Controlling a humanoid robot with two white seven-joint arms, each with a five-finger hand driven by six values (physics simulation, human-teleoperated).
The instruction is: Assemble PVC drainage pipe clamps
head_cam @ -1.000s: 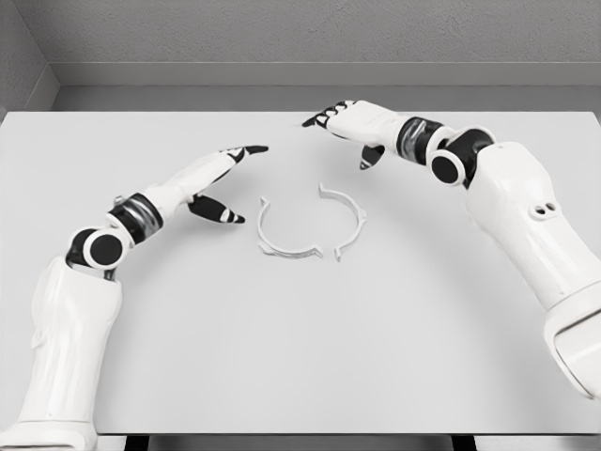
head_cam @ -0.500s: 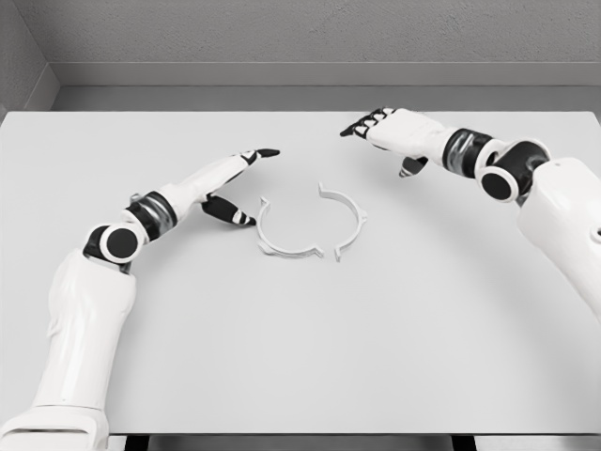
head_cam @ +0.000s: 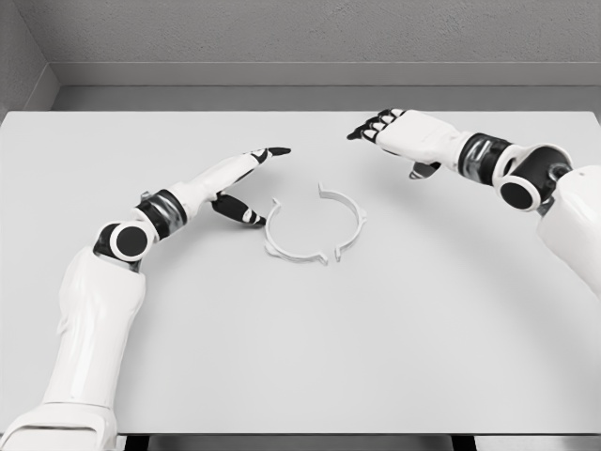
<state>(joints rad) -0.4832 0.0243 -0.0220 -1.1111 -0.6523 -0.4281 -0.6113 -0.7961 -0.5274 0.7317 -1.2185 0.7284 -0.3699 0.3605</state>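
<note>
Two clamp halves (head_cam: pixel 313 225) on table (head_cam: pixel 300 357), left hand (head_cam: pixel 237 183) beside (fingers spread), right hand (head_cam: pixel 399 134) empty, apart.

Bright even light, faint soft shadows, sharp render, no glare

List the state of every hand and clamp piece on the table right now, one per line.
Left hand: open, fingers spread, thumb at the left clamp half, holding nothing.
Right hand: open, raised apart from the parts, holding nothing.
Left clamp half: flat on the table, lower ends meeting the other half.
Right clamp half: flat, ungrasped.
</note>
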